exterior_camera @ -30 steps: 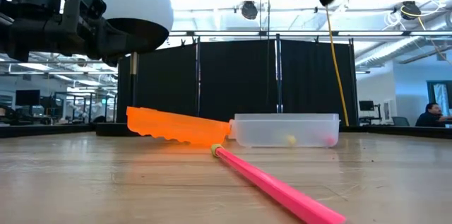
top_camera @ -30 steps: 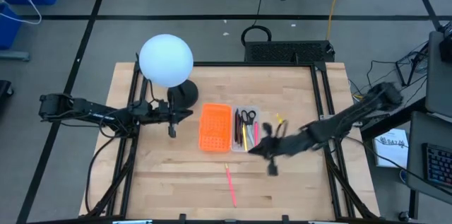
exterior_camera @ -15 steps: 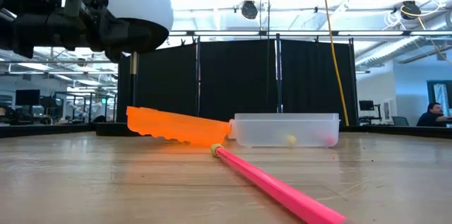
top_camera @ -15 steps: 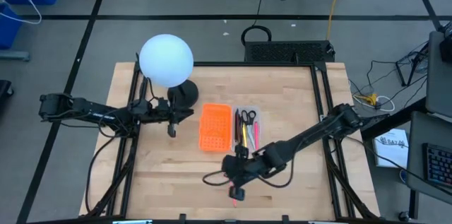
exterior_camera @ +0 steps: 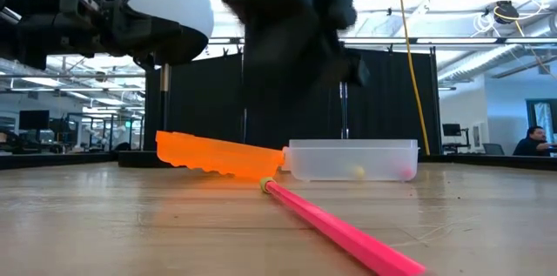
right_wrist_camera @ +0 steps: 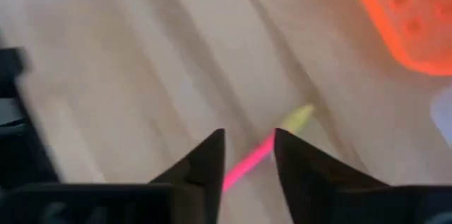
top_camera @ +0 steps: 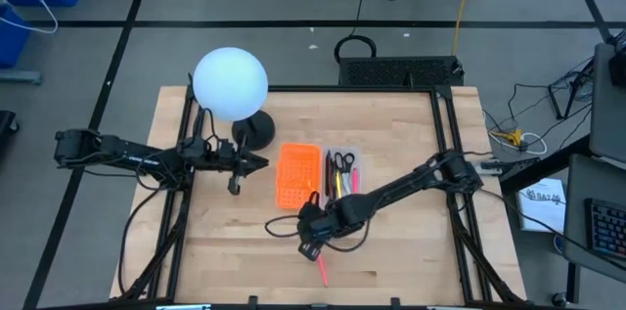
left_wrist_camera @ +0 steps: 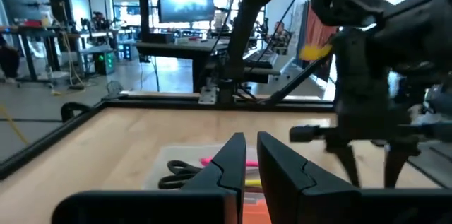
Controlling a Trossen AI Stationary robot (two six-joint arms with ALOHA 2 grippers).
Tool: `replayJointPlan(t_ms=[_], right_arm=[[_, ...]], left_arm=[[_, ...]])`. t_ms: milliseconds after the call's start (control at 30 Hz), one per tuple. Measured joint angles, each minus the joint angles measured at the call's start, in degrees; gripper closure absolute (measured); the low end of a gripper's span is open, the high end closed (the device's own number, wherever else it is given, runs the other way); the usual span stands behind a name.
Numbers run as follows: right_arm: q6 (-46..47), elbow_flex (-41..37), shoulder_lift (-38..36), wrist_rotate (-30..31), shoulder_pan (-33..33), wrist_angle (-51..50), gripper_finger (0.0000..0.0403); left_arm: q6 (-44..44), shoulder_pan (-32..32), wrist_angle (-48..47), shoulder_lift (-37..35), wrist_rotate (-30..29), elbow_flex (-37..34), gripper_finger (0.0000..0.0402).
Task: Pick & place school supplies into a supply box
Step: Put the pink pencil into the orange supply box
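A pink pen with a yellow-green tip lies flat on the wooden table near its front edge. My right gripper hangs open above the pen's far end. In the right wrist view the pen shows in the gap between the fingers, and in the low view the gripper is well clear of the table. The clear supply box holds black-handled scissors and some pens. My left gripper waits at the table's left, level, with a narrow gap and nothing in it.
An orange perforated panel lies joined to the box's left side. A white globe lamp on a dark base stands at the back left. Bare wood lies left and right of the pink pen.
My right gripper has swung from beside the supply box's right side toward the table's near left, come down, rolled and tipped downward, and now hangs over the pink pen. The pen and the box have stayed put.
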Motion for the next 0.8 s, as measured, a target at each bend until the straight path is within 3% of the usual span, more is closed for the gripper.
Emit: replayJointPlan(t_ms=[133, 267, 800], right_arm=[[3.2, -0.02, 2.62, -0.83, -2.05, -2.9, 0.0241], [3.77, -0.04, 4.29, -0.59, -3.8, -3.36, 0.0218], [8.23, -0.01, 5.22, -1.0, -2.58, -3.35, 0.0229]], left_arm=[[1.5, 0.0, -0.01, 0.0, -0.02, 0.0, 0.0355], [1.63, 0.0, -0.03, 0.0, -0.02, 0.0, 0.0355], [0.74, 0.0, -1.26, 0.0, -0.02, 0.0, 0.0355]])
